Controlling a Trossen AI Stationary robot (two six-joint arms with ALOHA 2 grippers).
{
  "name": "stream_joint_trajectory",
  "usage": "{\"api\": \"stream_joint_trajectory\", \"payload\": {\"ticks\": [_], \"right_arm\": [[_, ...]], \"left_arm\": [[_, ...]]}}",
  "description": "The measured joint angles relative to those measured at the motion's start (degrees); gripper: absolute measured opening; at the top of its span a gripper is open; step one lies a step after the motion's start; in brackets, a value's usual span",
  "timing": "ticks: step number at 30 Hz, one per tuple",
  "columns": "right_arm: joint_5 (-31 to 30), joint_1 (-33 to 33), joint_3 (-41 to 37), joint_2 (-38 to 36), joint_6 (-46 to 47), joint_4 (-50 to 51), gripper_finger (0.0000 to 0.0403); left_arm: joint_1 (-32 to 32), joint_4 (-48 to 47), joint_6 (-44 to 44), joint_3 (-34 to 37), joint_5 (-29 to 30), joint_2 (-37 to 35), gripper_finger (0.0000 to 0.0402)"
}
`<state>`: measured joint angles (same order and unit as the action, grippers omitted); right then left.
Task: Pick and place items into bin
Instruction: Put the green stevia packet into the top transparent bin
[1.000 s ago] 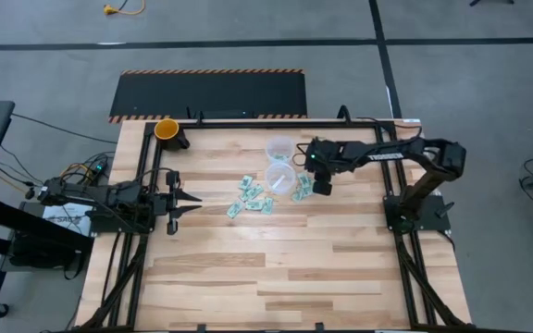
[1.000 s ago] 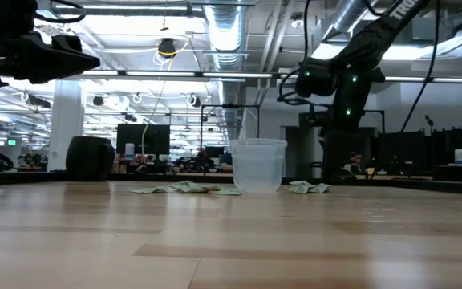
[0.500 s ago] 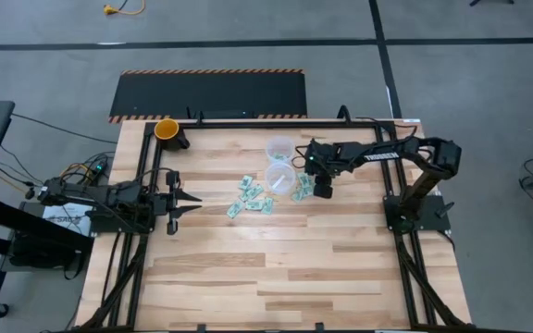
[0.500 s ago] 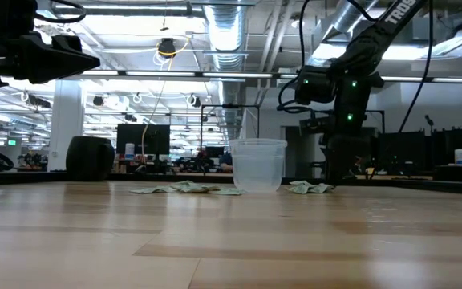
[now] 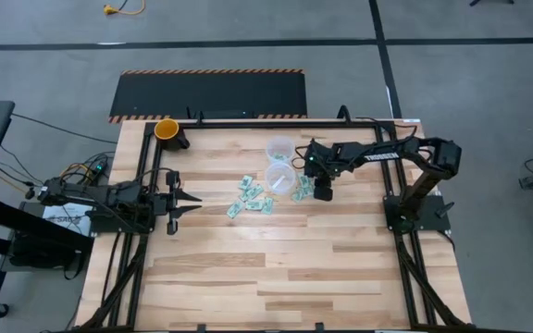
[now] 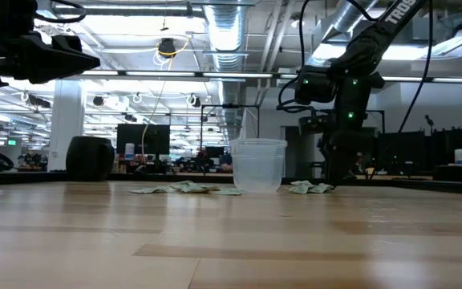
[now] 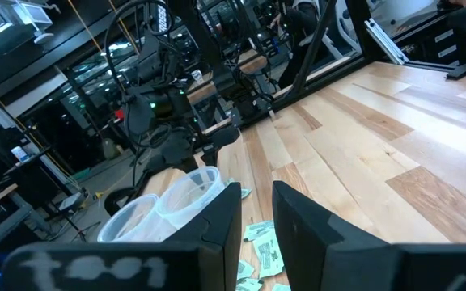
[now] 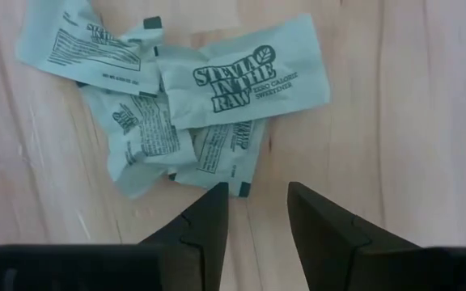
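So I've got the right gripper [image 8: 253, 212] hanging low over a little clump of stevia packets [image 8: 186, 97] on the wooden table [image 5: 276, 259], just beside the nearer clear cup [image 5: 280, 176]. Its fingers are parted a bit with nothing between them. More packets [image 5: 251, 196] lie scattered on the cup's other side. Second clear cup [image 5: 279, 148] sits just behind. Left gripper [image 5: 192, 200] is parked at the table's left edge, fingers slightly apart, empty.
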<state>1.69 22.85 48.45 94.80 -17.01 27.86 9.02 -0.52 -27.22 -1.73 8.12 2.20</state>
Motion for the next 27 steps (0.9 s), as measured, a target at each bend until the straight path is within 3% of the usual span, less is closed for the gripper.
{"api": "stream_joint_trajectory", "payload": {"ticks": [21,27], "right_arm": [[0.0,-3.5,0.0,0.0,-3.1,-3.2,0.0121],[4.0,-3.7,0.0,0.1,-4.0,-4.4,0.0121]], "left_arm": [[0.0,0.0,0.0,0.0,0.0,0.0,0.0062],[0.0,0.0,0.0,0.0,0.0,0.0,0.0062]]}}
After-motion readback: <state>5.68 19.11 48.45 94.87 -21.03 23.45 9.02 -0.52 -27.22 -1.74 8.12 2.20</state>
